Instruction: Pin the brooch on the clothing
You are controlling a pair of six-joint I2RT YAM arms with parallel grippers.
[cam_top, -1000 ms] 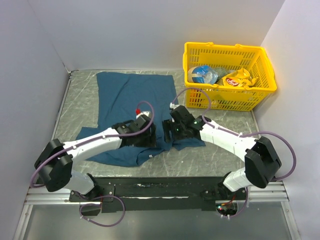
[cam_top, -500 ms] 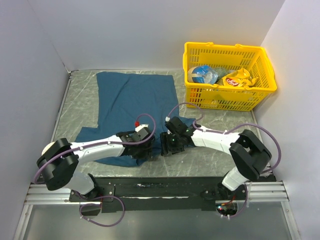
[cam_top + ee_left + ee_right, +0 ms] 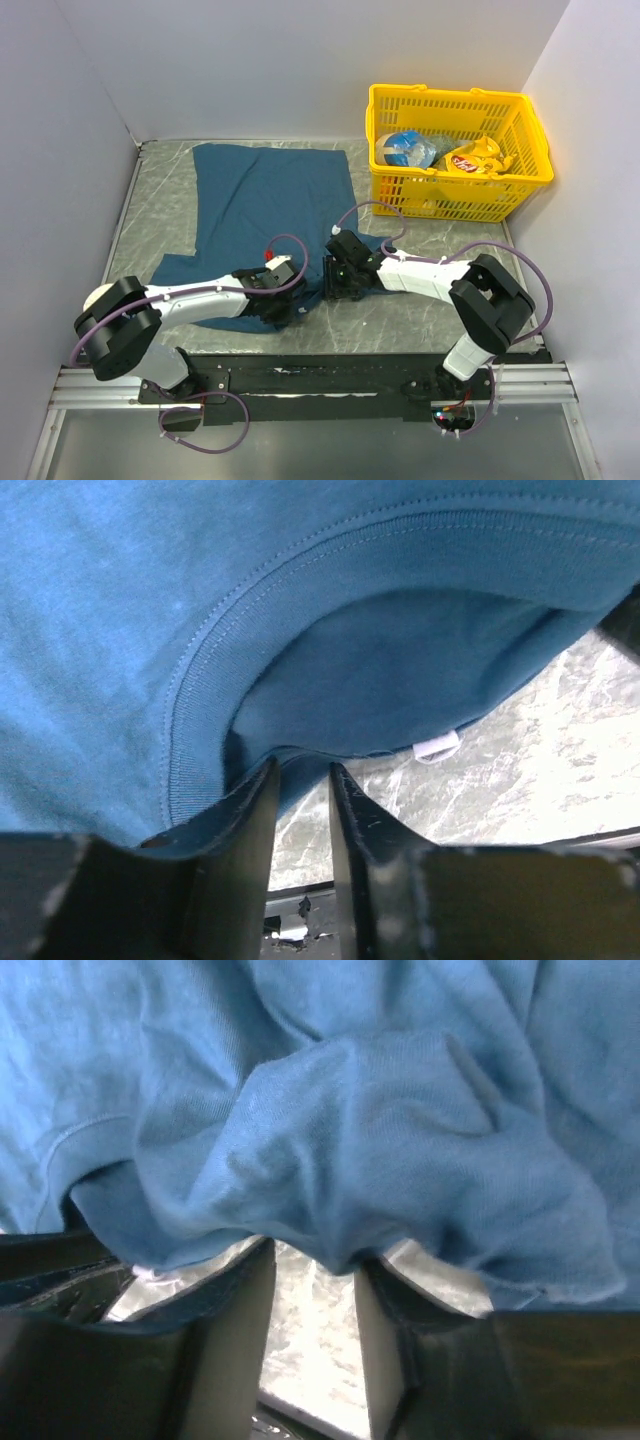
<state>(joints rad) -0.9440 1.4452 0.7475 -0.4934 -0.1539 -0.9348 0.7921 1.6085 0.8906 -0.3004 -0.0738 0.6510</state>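
Count: 1 T-shirt, 2 claws, 1 yellow basket. The T-shirt lies on the worktop, its near edge at both claws.

The left claw has its fingers a narrow gap apart at the neckline rim; whether it grips cannot be told. The right claw has a narrow gap with 1 cloth fold sagging between the tips; whether it grips cannot be told.

All 3 views show the white label. The position of the brooch cannot be told from any of the 3 views.

The overhead camera looked down from behind the near edge over the whole worktop. Both wrist cameras sat tight against the T-shirt by that edge, a patch all three views shared.
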